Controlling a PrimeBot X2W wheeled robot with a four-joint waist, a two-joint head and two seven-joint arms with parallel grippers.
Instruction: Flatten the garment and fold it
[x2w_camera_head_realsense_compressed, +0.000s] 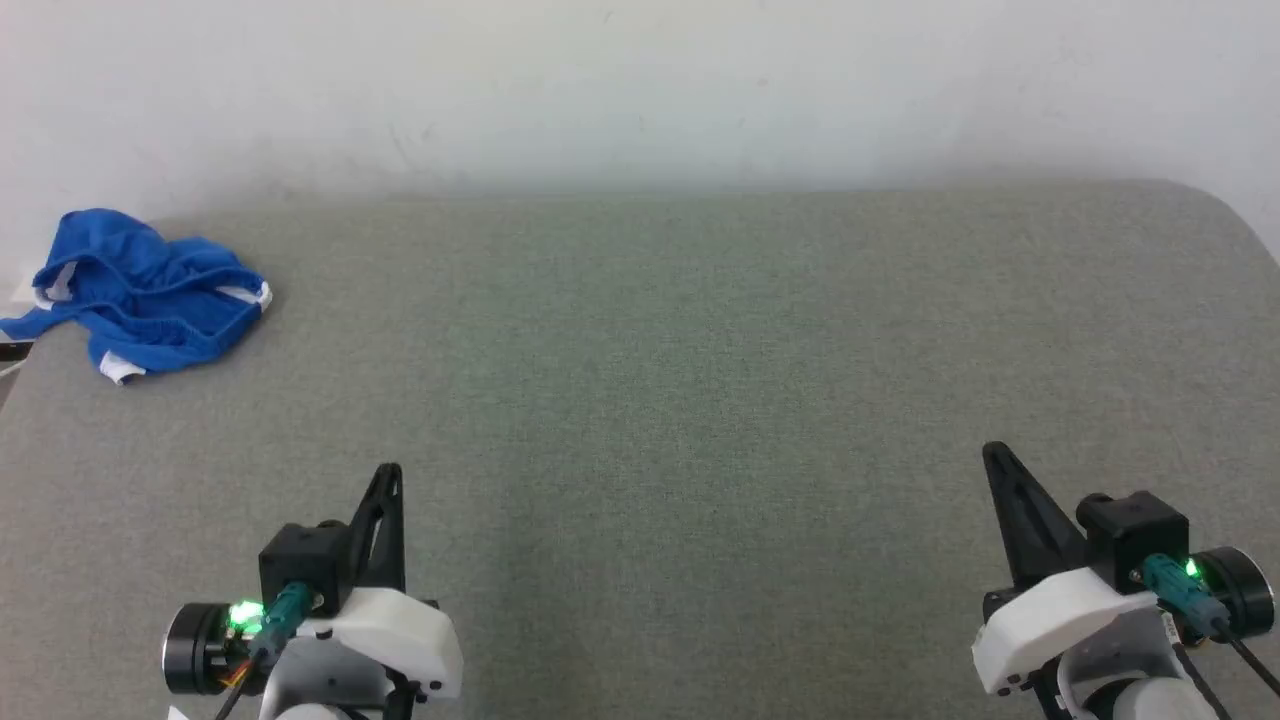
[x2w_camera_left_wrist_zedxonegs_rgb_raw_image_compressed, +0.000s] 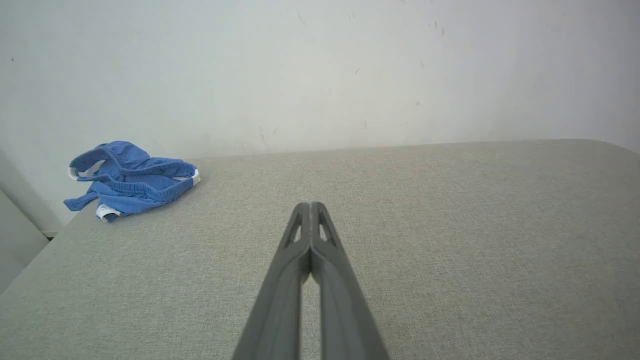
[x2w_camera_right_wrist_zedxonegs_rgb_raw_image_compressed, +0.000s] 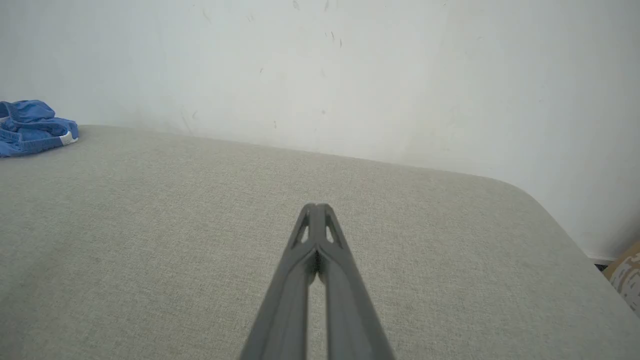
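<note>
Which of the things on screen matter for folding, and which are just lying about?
For the job:
- shorts, crumpled at the table's far left corner
- table, grey, where they lie
- left gripper and right gripper, both shut, empty, apart from the shorts

Just about:
- tan object, perhaps a box, past the table's right edge, cut off by the frame
- wall

Grey woven padded surface (x2w_camera_head_realsense_compressed: 700, 400) with rounded far corner, scuffed white wall (x2w_camera_head_realsense_compressed: 640, 80) behind, soft even light
</note>
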